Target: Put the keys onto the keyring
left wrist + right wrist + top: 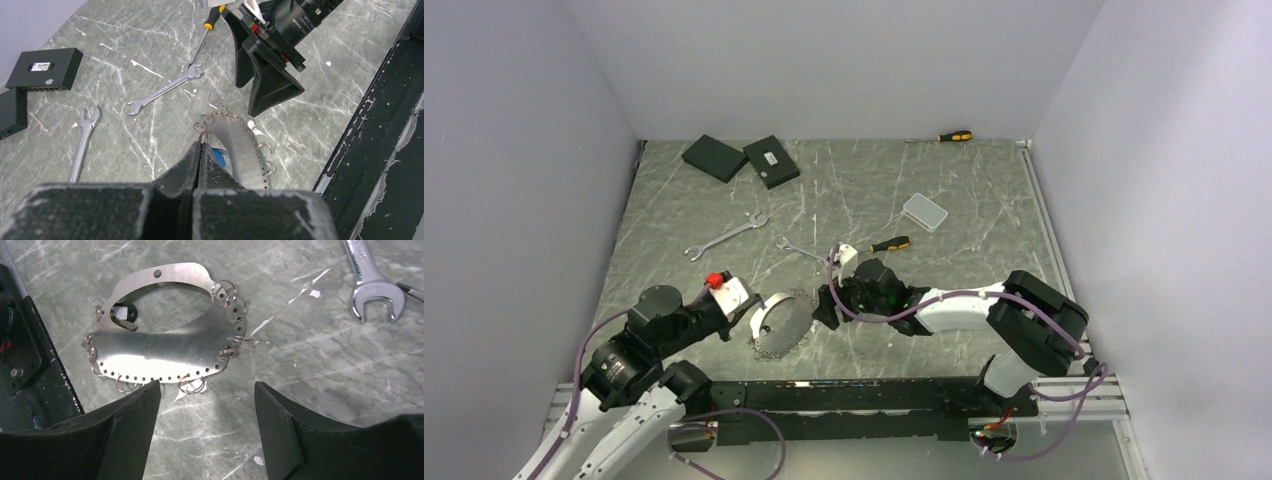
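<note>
Left tool: shut tight, holding nothing, well above the table and clear of the keyring.
Right tool: wide open and holding nothing. It is low over the table, just beside the keyring.
Keyring: a shiny flat metal plate with a big hole in it and little wire rings along its rim. It sits between the two tools, near the front of the table.
Keys: two silver spanners lying flat on the table behind the keyring. They are not on it yet, and they lie apart from both tools.
Right key: the closer one to the keyring, near the right tool.
Screwdriver: yellow and black. Its thin tip points at the right key's end.
Black boxes: two, at the back left, well apart from the rest.
</note>
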You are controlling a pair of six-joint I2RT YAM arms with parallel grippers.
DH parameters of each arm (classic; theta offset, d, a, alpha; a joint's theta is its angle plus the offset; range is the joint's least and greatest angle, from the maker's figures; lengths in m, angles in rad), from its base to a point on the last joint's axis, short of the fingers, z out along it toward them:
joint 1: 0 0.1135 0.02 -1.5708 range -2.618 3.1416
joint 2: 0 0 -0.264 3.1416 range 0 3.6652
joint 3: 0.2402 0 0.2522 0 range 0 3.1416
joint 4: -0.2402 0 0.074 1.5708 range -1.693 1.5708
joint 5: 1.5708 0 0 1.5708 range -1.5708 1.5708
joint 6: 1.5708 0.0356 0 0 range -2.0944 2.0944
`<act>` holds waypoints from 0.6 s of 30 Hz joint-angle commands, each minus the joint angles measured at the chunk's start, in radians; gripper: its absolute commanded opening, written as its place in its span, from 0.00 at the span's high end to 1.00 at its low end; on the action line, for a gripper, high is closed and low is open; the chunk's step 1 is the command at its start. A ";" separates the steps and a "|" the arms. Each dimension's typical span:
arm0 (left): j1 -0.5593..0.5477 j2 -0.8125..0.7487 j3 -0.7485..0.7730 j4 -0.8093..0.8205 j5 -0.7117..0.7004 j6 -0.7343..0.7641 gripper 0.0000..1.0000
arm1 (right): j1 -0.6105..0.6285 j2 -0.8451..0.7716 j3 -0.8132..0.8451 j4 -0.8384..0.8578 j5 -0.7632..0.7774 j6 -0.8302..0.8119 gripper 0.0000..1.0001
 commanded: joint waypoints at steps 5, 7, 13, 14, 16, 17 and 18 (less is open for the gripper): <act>0.002 0.046 -0.007 0.059 -0.003 -0.009 1.00 | -0.004 -0.074 0.003 -0.004 0.158 0.104 0.35; 0.002 0.057 -0.008 0.062 -0.003 -0.008 1.00 | -0.004 -0.092 -0.011 0.022 0.154 0.187 0.36; 0.002 0.084 -0.009 0.067 0.001 -0.003 1.00 | -0.004 -0.078 -0.100 0.189 0.132 0.502 0.39; 0.002 0.089 -0.009 0.067 0.004 -0.002 1.00 | -0.004 -0.071 -0.114 0.213 0.132 0.541 0.41; 0.003 0.101 -0.007 0.065 0.009 0.000 1.00 | -0.010 -0.054 -0.139 0.251 0.126 0.618 0.44; 0.003 0.106 -0.006 0.066 0.012 0.001 1.00 | -0.014 -0.045 -0.155 0.276 0.121 0.657 0.46; 0.002 0.109 -0.006 0.067 0.014 0.001 1.00 | -0.019 -0.035 -0.178 0.314 0.113 0.693 0.48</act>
